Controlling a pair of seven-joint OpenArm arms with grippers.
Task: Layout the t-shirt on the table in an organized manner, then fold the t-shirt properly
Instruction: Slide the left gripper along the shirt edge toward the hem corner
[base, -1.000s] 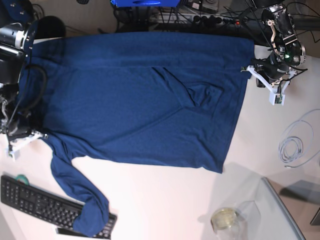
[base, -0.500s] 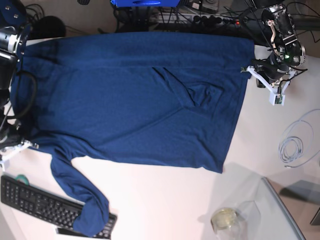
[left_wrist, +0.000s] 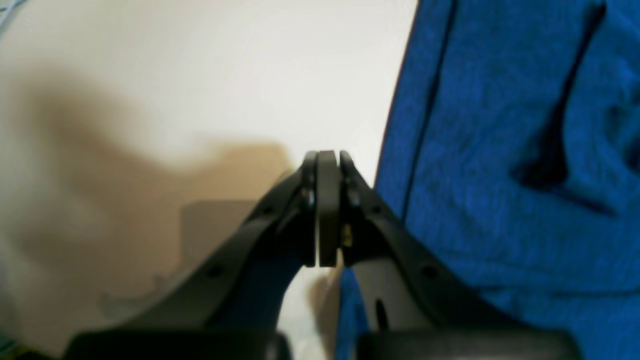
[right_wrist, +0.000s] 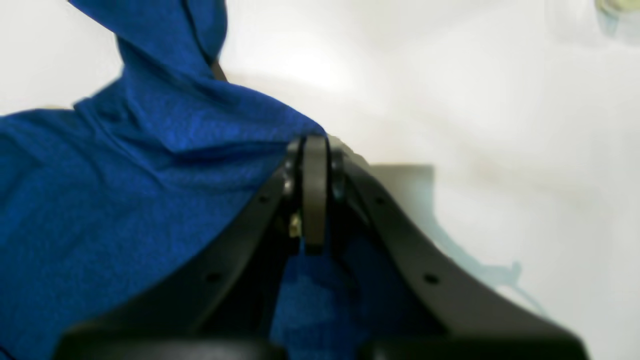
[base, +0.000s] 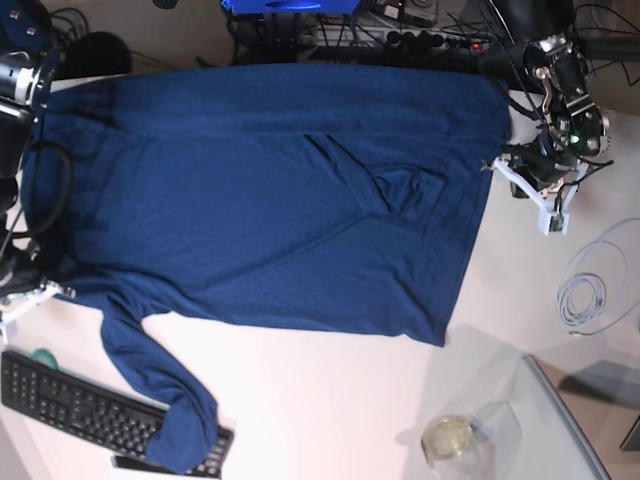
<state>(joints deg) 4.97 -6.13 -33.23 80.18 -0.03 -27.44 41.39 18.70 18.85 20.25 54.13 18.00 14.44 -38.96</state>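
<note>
Half done: t-shirt (base: 280, 190) spread on table (base: 330, 400), unfolded. Right hand (right_wrist: 315, 200) pinching shirt corner; left hand (left_wrist: 327, 210) closed, empty, beside hem.

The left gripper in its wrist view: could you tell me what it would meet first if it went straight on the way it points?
Probably bare white tabletop. The shut left gripper points just beside the hem of the dark navy knit t-shirt, so cloth seems narrowly missed, though depth is unclear.
</note>
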